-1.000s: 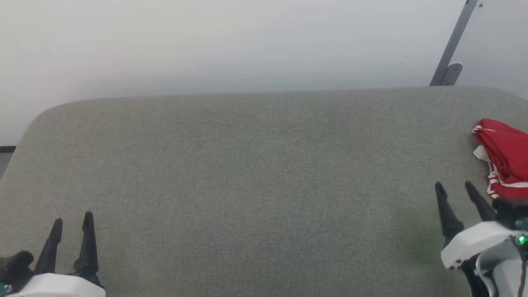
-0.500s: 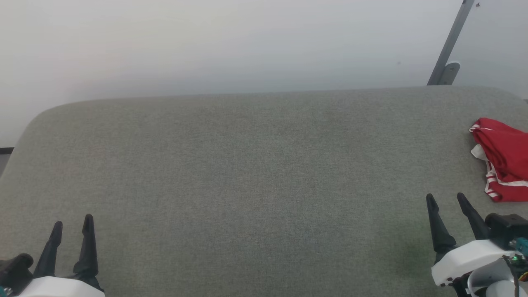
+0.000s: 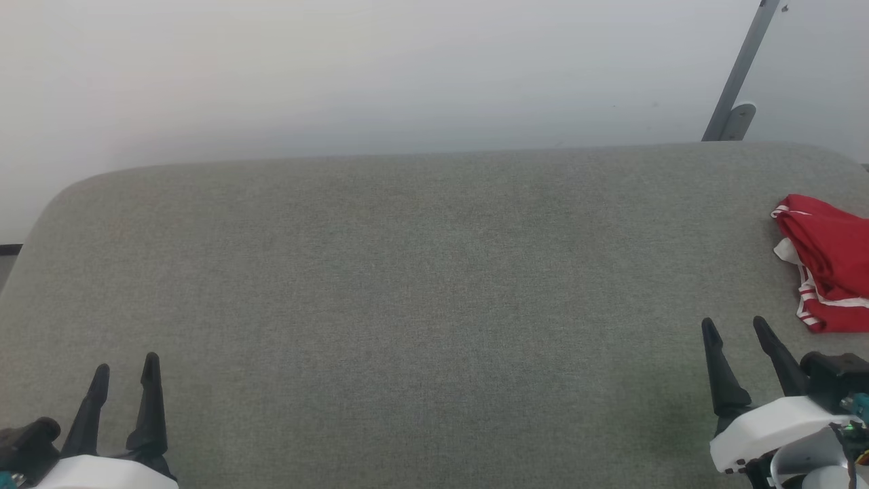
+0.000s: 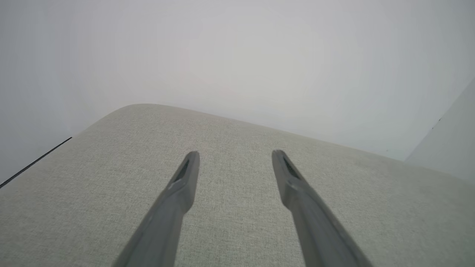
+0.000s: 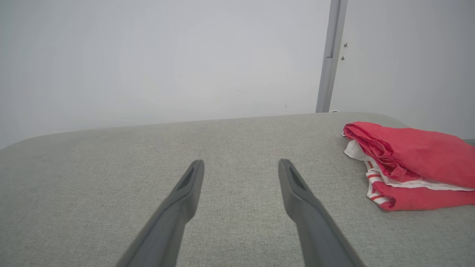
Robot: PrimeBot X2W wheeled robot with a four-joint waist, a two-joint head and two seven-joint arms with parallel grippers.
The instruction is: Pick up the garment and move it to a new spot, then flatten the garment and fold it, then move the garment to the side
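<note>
The garment (image 3: 831, 261) is a red shirt with white-and-red striped trim, folded into a compact stack at the right edge of the grey padded surface (image 3: 421, 285). In the right wrist view the garment (image 5: 412, 163) lies to the right of my fingers, apart from them. My right gripper (image 3: 735, 324) stands open at the lower right, a little short and left of the garment, holding nothing. At the lower left, my left gripper (image 3: 125, 362) is open and empty. The left gripper (image 4: 234, 155) hovers over bare fabric in its own wrist view.
A pale wall rises behind the padded surface. A grey metal bar (image 3: 740, 71) slants up at the back right, and the same grey bar (image 5: 331, 55) stands behind the garment. The surface's rounded far-left corner (image 3: 75, 187) drops off to the floor.
My right gripper has pulled back and left, away from the garment, then stopped. The left gripper has shifted only slightly. The garment lies as before.
</note>
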